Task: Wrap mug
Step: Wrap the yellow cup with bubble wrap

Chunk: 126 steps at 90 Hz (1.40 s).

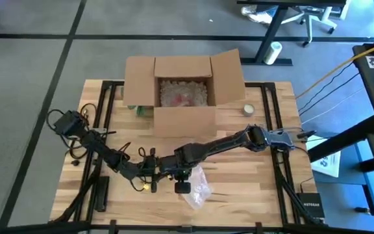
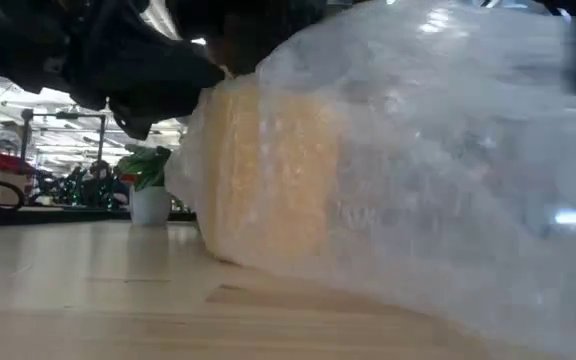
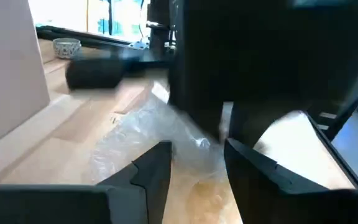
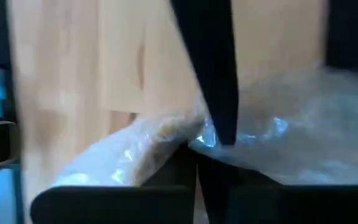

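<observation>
Left hand: near the table's front edge, left of centre; fingers parted, with bubble wrap lying just ahead of them and between their tips.
Right hand: just right of the left hand, reaching in from the right side of the table; fingers closed, pinching a fold of the bubble wrap.
Bubble wrap: clear sheet, bunched on the table at front centre, touching the right hand and extending toward the front edge. In the low view it covers a pale yellow object, presumably the mug; shape not discernible.
Cardboard box: flaps open, at the table's rear centre, well apart from both hands.
Small patterned bowl: just right of the box.
Open room: bare wood at the left and right front corners of the table.
</observation>
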### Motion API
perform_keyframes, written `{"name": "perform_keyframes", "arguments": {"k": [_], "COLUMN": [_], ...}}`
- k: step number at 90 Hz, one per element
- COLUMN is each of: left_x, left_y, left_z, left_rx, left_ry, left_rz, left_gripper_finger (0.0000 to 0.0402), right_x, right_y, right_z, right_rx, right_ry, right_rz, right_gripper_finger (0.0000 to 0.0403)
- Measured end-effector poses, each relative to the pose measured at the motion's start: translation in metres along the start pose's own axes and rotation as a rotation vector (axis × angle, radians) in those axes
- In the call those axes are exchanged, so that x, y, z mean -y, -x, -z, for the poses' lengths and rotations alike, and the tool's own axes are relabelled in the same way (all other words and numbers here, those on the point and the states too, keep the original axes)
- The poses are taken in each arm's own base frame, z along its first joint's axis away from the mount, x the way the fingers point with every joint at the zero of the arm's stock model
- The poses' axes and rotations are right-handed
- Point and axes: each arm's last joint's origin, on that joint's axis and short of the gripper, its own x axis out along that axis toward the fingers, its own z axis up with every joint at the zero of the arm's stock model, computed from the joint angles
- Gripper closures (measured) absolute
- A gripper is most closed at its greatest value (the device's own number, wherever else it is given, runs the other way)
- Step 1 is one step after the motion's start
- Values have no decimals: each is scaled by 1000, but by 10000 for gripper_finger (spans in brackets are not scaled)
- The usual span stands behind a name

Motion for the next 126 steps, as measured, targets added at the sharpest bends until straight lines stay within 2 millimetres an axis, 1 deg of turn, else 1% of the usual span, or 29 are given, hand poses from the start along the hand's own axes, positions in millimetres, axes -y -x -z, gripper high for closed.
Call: {"name": "perform_keyframes", "arguments": {"k": [12,20,33,40,52,63,74,82,96,107,126], "left_x": [0,0,0,0,0,-1,0,0,1,7,17], "left_y": [0,0,0,0,-1,0,0,0,1,8,34], "left_z": [0,0,0,0,0,1,0,0,0,0,-4], "left_rx": [-3,-3,-3,-3,-3,-15,-4,-6,-5,-3,-14], "left_ry": [1,6,8,8,8,-1,4,-8,-5,-12,-56], "left_rz": [4,3,2,2,2,4,2,1,4,10,-71], "left_gripper_finger": [270,270,270,270,270,270,270,270,270,270,270], "right_x": [-8,-11,-9,-8,-7,-3,2,1,-1,0,2], "right_y": [30,44,53,54,44,24,6,3,2,-2,-16], "right_z": [-2,0,-2,-5,-10,-5,4,8,8,9,14], "right_rx": [23,73,128,184,229,157,80,48,42,42,6], "right_ry": [-24,-18,-22,-21,1,-8,-60,-80,-76,-70,-75], "right_rz": [65,107,216,282,294,233,227,213,204,201,147], "right_gripper_finger": [403,403,403,403,403,403,403,403,403,403,403]}}
